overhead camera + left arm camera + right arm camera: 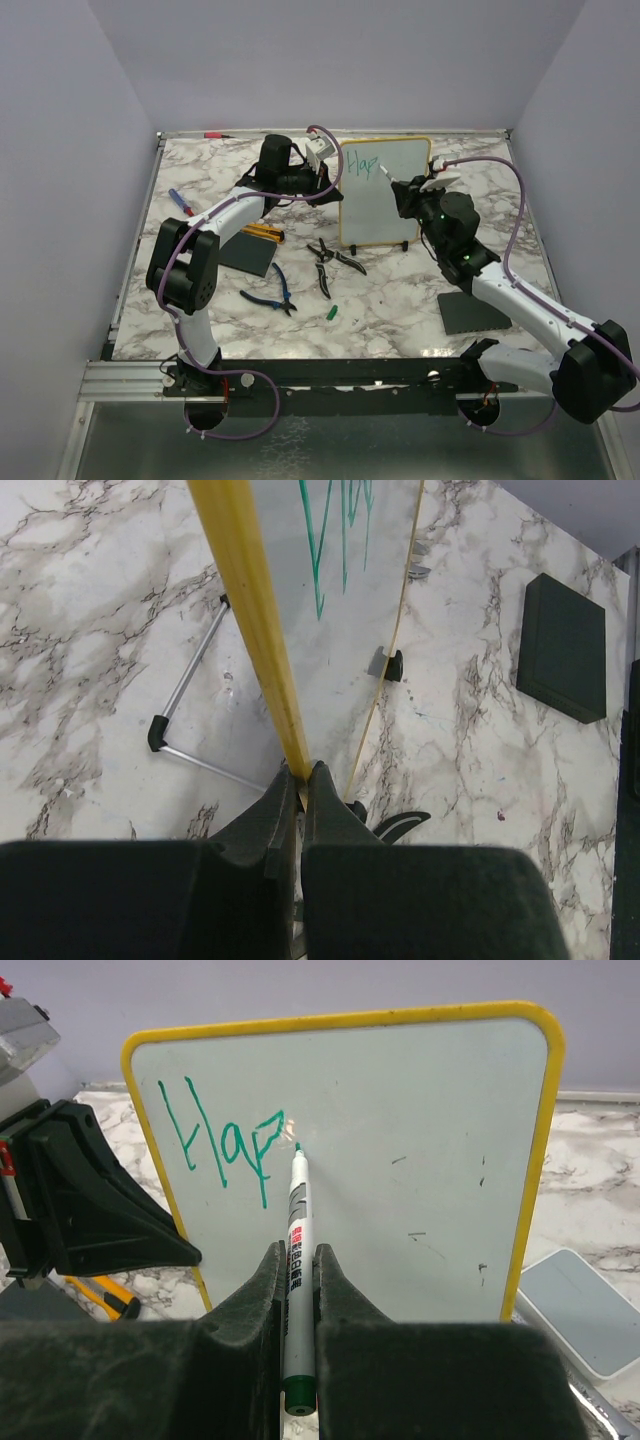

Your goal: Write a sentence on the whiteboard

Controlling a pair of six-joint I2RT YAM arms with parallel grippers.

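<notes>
The whiteboard [385, 195] stands upright at the back middle of the table; it also shows in the right wrist view [400, 1160]. Teal-green letters "Hap" [225, 1145] are on its upper left; they also show from above [362, 163]. My left gripper [302, 776] is shut on the board's yellow rim [245, 590] at its left edge. My right gripper [297, 1252] is shut on a white marker [298, 1260] with a green end. The marker's tip [297, 1147] touches the board just right of the "p". In the top view the right gripper [405, 190] is at the board's right side.
Pliers [335, 260] and blue-handled pliers [272, 292] lie in front of the board. Dark grey pads lie at the left [245, 255] and right [472, 312]. A green cap [331, 312] lies near the front. A blue pen [180, 202] lies at the left.
</notes>
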